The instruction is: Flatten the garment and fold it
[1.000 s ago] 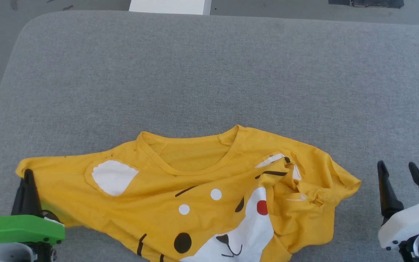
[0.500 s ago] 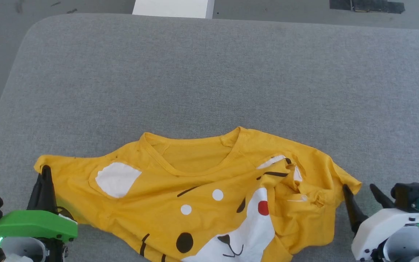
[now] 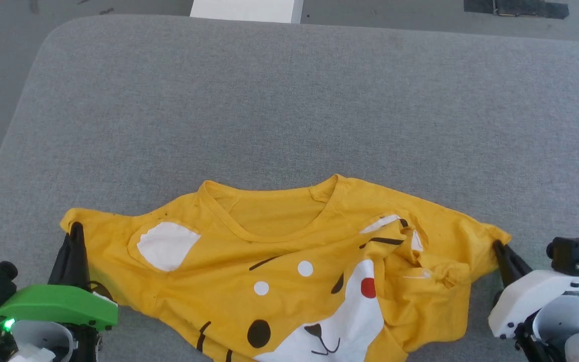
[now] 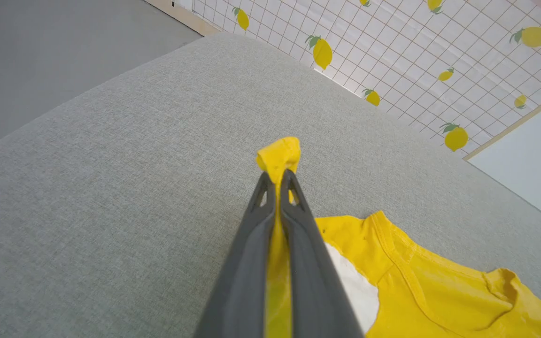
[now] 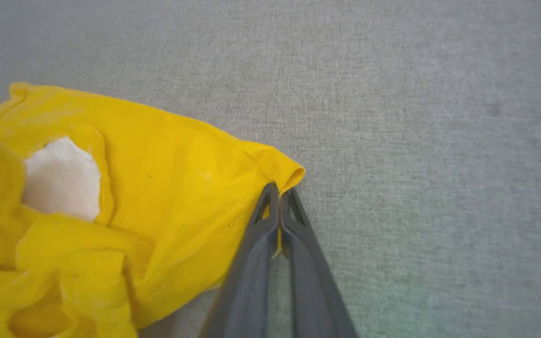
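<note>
The garment [image 3: 279, 266], a bright yellow T-shirt with a cartoon face print, lies crumpled on the grey cushioned surface [image 3: 289, 100], collar toward the far side. My left gripper [image 3: 74, 232] is shut on the tip of its left sleeve; in the left wrist view the garment [image 4: 280, 157] pokes out past the closed left gripper [image 4: 278, 176]. My right gripper [image 3: 498, 247] is shut on the right sleeve edge, and the right wrist view shows the right gripper [image 5: 279, 190] pinching the yellow hem of the garment [image 5: 158, 188]. The right side of the shirt is bunched into folds.
A white block [image 3: 247, 10] and a dark item [image 3: 515, 9] lie on the floor beyond the surface's far edge. A lemon-print tiled wall [image 4: 416, 51] appears in the left wrist view. Bare grey fabric stretches beyond the shirt.
My right gripper moved left to the right sleeve and shut on it. My left gripper, still shut on the left sleeve, shifted rightward and up the view. The camera shifted slightly.
</note>
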You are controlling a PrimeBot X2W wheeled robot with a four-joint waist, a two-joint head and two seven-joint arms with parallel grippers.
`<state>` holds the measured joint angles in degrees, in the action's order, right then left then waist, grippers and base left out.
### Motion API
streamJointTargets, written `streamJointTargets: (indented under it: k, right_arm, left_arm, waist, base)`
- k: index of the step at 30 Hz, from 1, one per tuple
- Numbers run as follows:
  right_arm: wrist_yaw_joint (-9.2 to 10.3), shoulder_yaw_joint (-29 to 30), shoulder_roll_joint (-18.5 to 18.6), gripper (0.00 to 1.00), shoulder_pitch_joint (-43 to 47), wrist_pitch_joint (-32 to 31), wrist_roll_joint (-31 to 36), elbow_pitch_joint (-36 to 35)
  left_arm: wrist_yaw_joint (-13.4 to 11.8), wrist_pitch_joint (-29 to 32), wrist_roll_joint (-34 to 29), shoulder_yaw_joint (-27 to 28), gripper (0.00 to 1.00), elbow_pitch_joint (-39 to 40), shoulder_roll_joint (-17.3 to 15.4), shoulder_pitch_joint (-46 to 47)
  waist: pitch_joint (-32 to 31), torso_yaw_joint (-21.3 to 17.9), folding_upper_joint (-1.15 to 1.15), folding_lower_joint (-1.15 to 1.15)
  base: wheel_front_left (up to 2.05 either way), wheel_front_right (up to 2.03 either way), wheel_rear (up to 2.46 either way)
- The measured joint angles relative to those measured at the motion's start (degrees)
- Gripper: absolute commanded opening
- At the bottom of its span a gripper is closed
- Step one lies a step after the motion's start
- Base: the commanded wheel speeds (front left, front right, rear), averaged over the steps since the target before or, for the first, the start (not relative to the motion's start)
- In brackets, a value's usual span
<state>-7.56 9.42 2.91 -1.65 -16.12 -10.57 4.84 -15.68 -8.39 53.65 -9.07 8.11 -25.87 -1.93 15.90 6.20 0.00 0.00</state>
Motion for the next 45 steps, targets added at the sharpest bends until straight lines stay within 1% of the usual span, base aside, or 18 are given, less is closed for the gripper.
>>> streamJointTargets:
  k: [5,8,12,14,16,17,22,25,28,32,34,40,45]
  right_arm:
    - [0.0,0.49,-0.04,0.0,-2.63,3.75,0.23,-2.38]
    - [0.0,-0.45,-0.04,0.0,-6.34,4.91,0.53,-5.47]
    - [0.0,-3.48,-0.01,0.0,-13.39,4.49,2.53,-8.58]
    - [0.0,-5.75,0.24,0.0,-18.07,3.34,3.03,-9.53]
    - [0.0,-8.06,1.08,0.0,-22.67,1.97,2.86,-9.95]
    - [-0.01,-9.55,2.19,0.0,-25.36,1.2,2.85,-9.91]
    - [0.0,-13.82,5.19,0.0,-36.73,-1.1,1.7,-7.35]
    - [0.0,-16.36,5.53,0.0,-42.56,-2.49,0.11,-4.76]
    - [0.0,-17.73,5.7,0.0,-47.38,-3.47,-1.16,-2.8]
    - [0.0,-18.96,5.91,0.0,-53.31,-4.76,-2.8,-0.81]
    - [0.0,-19.51,6.06,0.0,-56.12,-5.7,-3.55,-0.05]
    - [0.0,-20.27,5.15,0.0,-63.35,-9.85,-7.25,2.14]
    - [0.0,-18.5,2.77,0.0,-68.37,-13.92,-8.58,6.39]
  left_arm:
    - [-0.01,0.6,-1.82,-1.23,0.0,1.46,-0.65,1.04]
    - [0.08,1.37,-2.88,-2.49,0.0,2.12,-1.45,4.04]
    - [0.78,4.12,-6.14,-5.21,0.0,2.68,-3.13,10.43]
    - [1.42,6.12,-7.57,-6.56,0.0,2.66,-4.2,15.22]
    - [2.09,8.25,-9.06,-7.56,0.0,2.53,-5.17,19.92]
    - [2.35,9.37,-9.48,-7.95,0.0,2.32,-5.56,22.72]
    - [3.12,14.38,-9.99,-9.21,0.0,0.64,-5.81,34.43]
    - [3.98,17.25,-9.98,-9.98,0.0,-2.26,-5.67,41.25]
    - [5.02,19.54,-9.98,-10.78,0.0,-5.17,-5.25,46.81]
    - [5.63,22.57,-9.25,-11.21,0.0,-7.9,-3.9,53.95]
    - [6.05,24.14,-9.25,-11.63,0.0,-8.57,-3.77,57.04]
    - [5.92,29.54,-8.38,-11.96,0.0,-9.44,-3.23,63.95]
    - [3.58,33.76,-7.99,-11.69,0.0,-11.16,-3.37,67.65]
  waist:
    - [-0.93,-0.53,0.0,0.0]
    - [-1.91,-1.08,0.0,0.0]
    - [-3.41,-2.07,0.0,0.0]
    - [-4.32,-2.56,0.0,0.0]
    - [-5.16,-3.01,0.0,0.0]
    - [-5.66,-3.27,0.0,0.0]
    - [-8.08,-4.33,0.0,0.0]
    - [-9.51,-4.98,0.0,0.0]
    - [-10.52,-5.48,0.0,0.0]
    - [-11.38,-5.96,0.0,0.0]
    - [-11.61,-6.15,0.0,0.0]
    - [-11.51,-7.02,0.0,0.0]
    - [-9.9,-7.82,0.0,0.0]
  base:
    - [0.0,0.0,0.0]
    - [0.0,0.0,0.0]
    - [0.0,0.0,0.0]
    - [0.0,0.0,0.0]
    - [0.0,0.0,0.0]
    - [0.0,0.0,0.0]
    - [0.0,0.0,0.0]
    - [0.0,0.0,0.0]
    - [0.0,0.0,0.0]
    - [0.0,0.0,0.0]
    - [0.0,0.0,0.0]
    - [0.0,0.0,0.0]
    - [0.0,0.0,0.0]
